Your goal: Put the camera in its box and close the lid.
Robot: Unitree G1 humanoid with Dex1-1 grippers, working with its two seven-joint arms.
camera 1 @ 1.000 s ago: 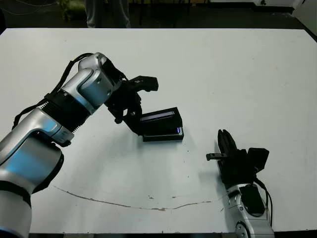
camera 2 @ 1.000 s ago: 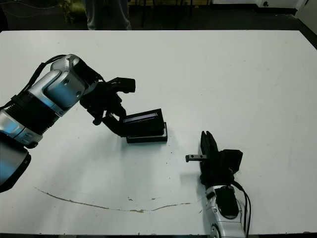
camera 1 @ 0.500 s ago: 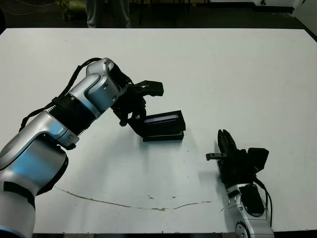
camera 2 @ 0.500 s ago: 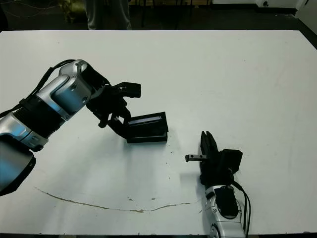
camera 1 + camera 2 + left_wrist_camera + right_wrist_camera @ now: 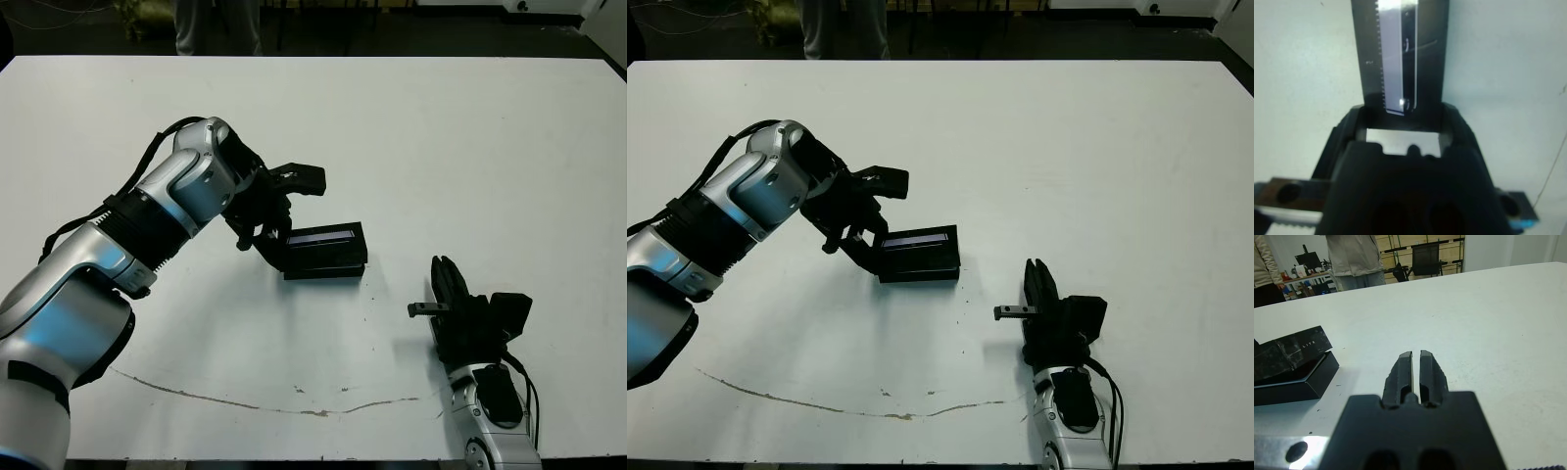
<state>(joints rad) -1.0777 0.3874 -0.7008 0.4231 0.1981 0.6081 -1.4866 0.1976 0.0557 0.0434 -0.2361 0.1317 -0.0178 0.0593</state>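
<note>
Near the middle of the table (image 5: 470, 147), a little toward its left edge, the box (image 5: 328, 268) sat flat with the lid (image 5: 323, 241) resting on it at a tilt: the end toward the left edge was down on the box, and the far end was raised. The left gripper (image 5: 276, 210) had the lowered end between its fingers, pinched across the lid's width, as the wrist view showed with the glossy strip running away between the two black tips. Holding it by one end probably let the arm hinge the lid down onto the box rather than drop it flat.

No camera could be seen; the lid hid the inside of the box, so it was presumably already within, though that could not be confirmed.

By the near edge, toward the right corner, the right gripper (image 5: 449, 284) rested on the table, its fingers drawn together with only a slit between them, holding nothing and well apart from the box, likely parked out of the way.

Closing looked nearly done; the lid remained unseated.
</note>
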